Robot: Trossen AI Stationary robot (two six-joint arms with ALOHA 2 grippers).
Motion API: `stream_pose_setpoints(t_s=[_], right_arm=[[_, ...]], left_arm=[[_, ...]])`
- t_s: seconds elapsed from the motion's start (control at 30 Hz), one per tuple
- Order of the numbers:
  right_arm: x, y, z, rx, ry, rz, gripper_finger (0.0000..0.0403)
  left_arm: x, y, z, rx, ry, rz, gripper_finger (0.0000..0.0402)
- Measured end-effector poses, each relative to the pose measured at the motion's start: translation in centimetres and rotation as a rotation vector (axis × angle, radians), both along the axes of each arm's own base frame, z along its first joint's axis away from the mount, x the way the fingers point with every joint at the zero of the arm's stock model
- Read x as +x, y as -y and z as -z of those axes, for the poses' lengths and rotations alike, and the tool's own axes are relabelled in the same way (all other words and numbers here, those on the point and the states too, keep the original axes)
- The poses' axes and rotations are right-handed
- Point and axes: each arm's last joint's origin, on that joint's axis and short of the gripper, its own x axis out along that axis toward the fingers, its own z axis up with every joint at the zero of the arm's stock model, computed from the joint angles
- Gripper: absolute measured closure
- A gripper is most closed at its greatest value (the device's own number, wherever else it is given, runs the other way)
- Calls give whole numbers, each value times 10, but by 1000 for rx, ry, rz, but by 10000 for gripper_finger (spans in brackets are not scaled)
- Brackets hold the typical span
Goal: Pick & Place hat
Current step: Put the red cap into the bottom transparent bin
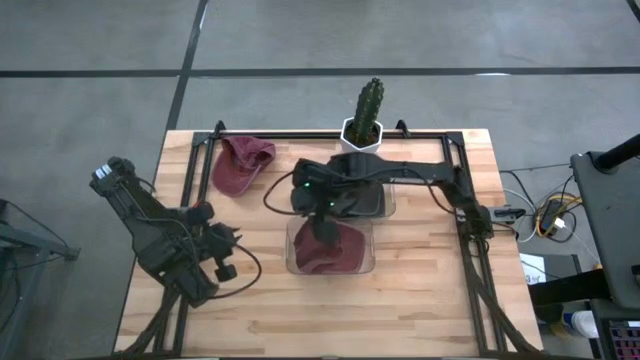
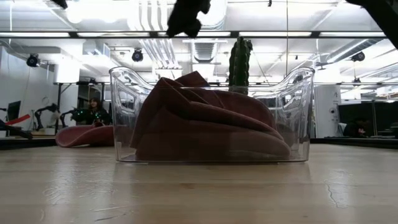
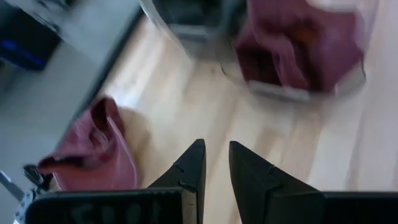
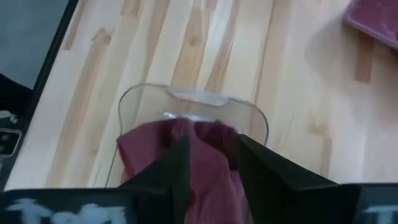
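So the maroon hat (image 1: 331, 250) is sitting crumpled inside the clear bin (image 1: 292, 262), right underneath my right gripper (image 1: 326, 226). From table height it fills most of the bin and its highest fold pokes up about level with the rim. My fingers are parted with a gap between them and nothing pinched in it; in my wrist view they straddle the top of the cloth, hanging well above it. Looks to me like the drop is basically done, so the step now is getting out clean.

How I'd do it: go straight up, no sideways drift. The bin walls are well below my fingers, though a nudge would slide the whole thing across the worktop (image 1: 430, 300). Fabric is floppy and can snag on a fingertip, so I'd keep the fingers spread and rise slowly now they're clearly above that top fold, then check nothing is trailing along.

There's a second maroon hat (image 1: 240, 164) lying flat on the worktop, off to the far left of my gripper, well apart from the bin. The cactus pot (image 1: 362, 132) sits just beyond the bin, so I'd avoid swinging that way. My left gripper (image 1: 222, 252) is moving over the worktop left of the bin, fingers nearly together, holding nothing.
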Motion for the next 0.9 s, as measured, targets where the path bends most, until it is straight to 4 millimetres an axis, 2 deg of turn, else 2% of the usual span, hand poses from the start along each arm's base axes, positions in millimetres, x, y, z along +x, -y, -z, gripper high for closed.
stream_pose_setpoints(t_s=[0.27, 0.37, 0.5, 0.7, 0.9], right_arm=[[-41, 0, -29, -50, -46, 27, 316], [-59, -1, -37, -60, -20, 39, 326], [-87, -1, -46, -57, 47, 63, 337], [-134, -1, -47, -37, 203, 163, 342], [-176, -1, -40, 42, 361, 232, 335]], left_arm=[[4, -7, -9, 128, 282, -89, 338], [5, -12, -15, 105, 380, -138, 338], [9, -19, -21, 56, 419, -163, 338], [19, -34, -33, 56, 458, -178, 338], [33, -57, -38, 88, 432, -241, 338]])
